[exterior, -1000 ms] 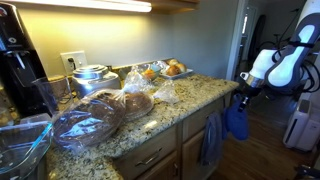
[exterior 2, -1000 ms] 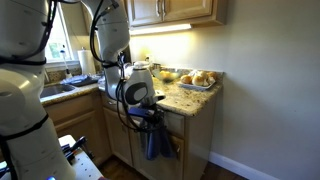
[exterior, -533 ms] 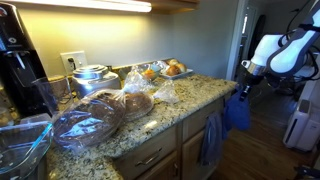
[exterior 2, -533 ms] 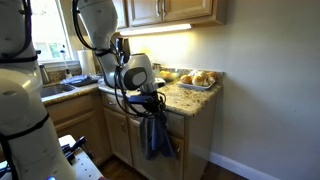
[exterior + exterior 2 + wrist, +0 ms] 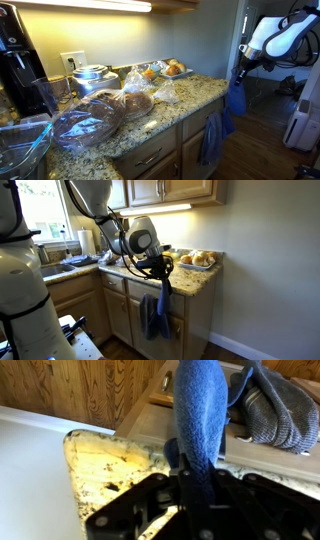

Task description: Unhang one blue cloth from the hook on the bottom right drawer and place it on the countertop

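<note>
The black two-fingered claw (image 5: 190,478) is pinched together on the top end of the soft royal-blue fabric cloth (image 5: 200,410). In the wrist view its fingers press tight on the bunched fabric with no gap showing. In both exterior views the claw (image 5: 238,78) (image 5: 160,272) stands level with the thick rounded edge of the speckled beige-and-brown granite worktop (image 5: 190,100) (image 5: 192,282), just past its end corner.

From there the blue cloth (image 5: 236,104) (image 5: 164,302) hangs limp, its long axis running straight up and down. The gripped end is on top and the loose end points at the floor. It lies in the air beside the worktop, not on the slab. In the wrist view the worktop corner (image 5: 100,455) sits just beside the cloth.

Close behind, a duller greyish-blue cloth (image 5: 211,140) (image 5: 148,317) (image 5: 278,415) drapes down the cabinet front over the plain light-brown wooden drawer front (image 5: 196,126). In an exterior view the blue cloth overlaps it, so I cannot tell whether they touch.
</note>
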### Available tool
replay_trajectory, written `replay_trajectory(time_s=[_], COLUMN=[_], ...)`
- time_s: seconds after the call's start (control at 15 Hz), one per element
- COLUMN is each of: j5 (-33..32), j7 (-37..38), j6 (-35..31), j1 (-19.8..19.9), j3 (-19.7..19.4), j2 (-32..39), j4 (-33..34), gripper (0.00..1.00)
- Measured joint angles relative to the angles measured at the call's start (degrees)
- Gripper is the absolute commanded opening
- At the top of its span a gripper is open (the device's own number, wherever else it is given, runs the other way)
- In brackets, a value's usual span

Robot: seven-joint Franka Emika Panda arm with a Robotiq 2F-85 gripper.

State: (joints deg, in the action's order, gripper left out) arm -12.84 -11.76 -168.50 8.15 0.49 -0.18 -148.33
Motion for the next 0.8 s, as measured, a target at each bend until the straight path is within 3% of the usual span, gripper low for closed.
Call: replay_trajectory(time_s=[0.4,0.8], j5=[-7.98,-10.65], j7=[0.72,-1.17], j6=[0.85,0.83], j1=[0.16,-1.2], j3=[-0.09,1.76], j2=[0.45,4.71], j4=[6.53,14.83], gripper=[0.09,0.09])
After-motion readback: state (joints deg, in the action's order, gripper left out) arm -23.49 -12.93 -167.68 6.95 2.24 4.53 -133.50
